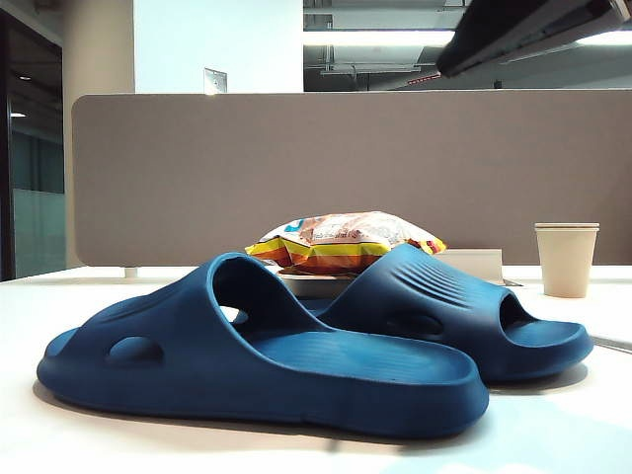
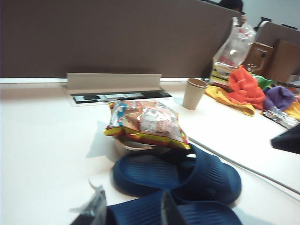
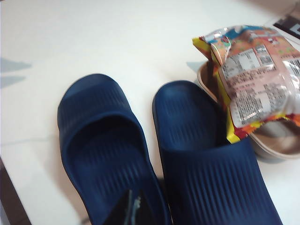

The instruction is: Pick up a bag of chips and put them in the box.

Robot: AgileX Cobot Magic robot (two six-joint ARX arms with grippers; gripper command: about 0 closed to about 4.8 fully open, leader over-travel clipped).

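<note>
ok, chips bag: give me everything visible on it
The bag of chips is a puffy, crinkly foil pack, sealed as far as shows, with yellow, orange and red striped edges and a pale printed panel of small text facing up. It lies roughly flat, slightly tilted, on a shallow beige container whose rim shows beneath it. One end overhangs and meets the farther blue slipper. No gripper touches it; only dark finger parts of each show at the edges of the wrist views.

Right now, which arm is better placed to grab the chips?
Probably right: the right tool hangs over the slippers with the chips close ahead. The left tool sits farther back, with the slippers in between.
</note>
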